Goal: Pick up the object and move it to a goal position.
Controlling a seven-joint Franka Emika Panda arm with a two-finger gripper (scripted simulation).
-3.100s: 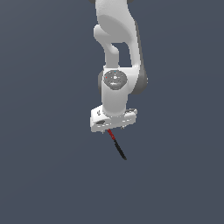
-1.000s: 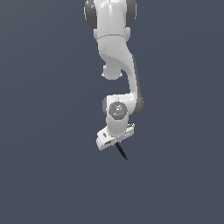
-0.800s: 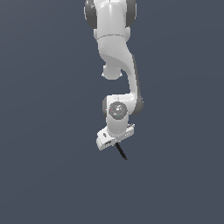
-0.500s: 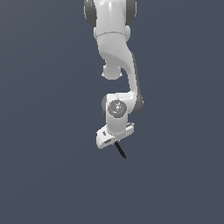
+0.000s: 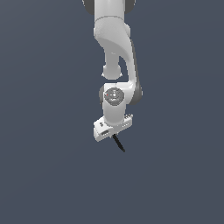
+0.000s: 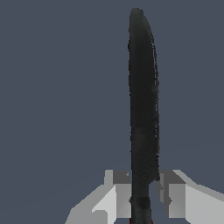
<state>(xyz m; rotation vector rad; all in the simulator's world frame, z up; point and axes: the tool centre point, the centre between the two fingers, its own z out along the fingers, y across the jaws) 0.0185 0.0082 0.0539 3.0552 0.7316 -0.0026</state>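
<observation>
**Q:** Hanging how, exactly — what pose is the arm in?

**A:** The white, rounded robot arm [image 5: 114, 48] comes down from the top edge of the exterior view. Its upper link bends at a grey-edged joint, then a round wrist joint with a grey disc face sits below that. Under the wrist, the white block-shaped tool [image 5: 114, 134] is tilted, its end toward the exterior view's left sitting lower than the other end.

**Q:** What is the tool doing?

**A:** Its two pale grey fingers [image 6: 117, 192] are drawn in narrow on either side of the thin black stick-like object [image 6: 142, 109], pressing on its lower part. A trace of dark red shows at the held end, right at the edge of the wrist view.

**Q:** Where is the stick in the wider scene?

**A:** In the exterior view the stick [image 5: 119, 143] pokes out beneath the tool, slanting down toward the exterior view's right. Everything sits against a plain dark blue-grey background [image 5: 43, 131]; whether that is a desk surface cannot be told.
</observation>
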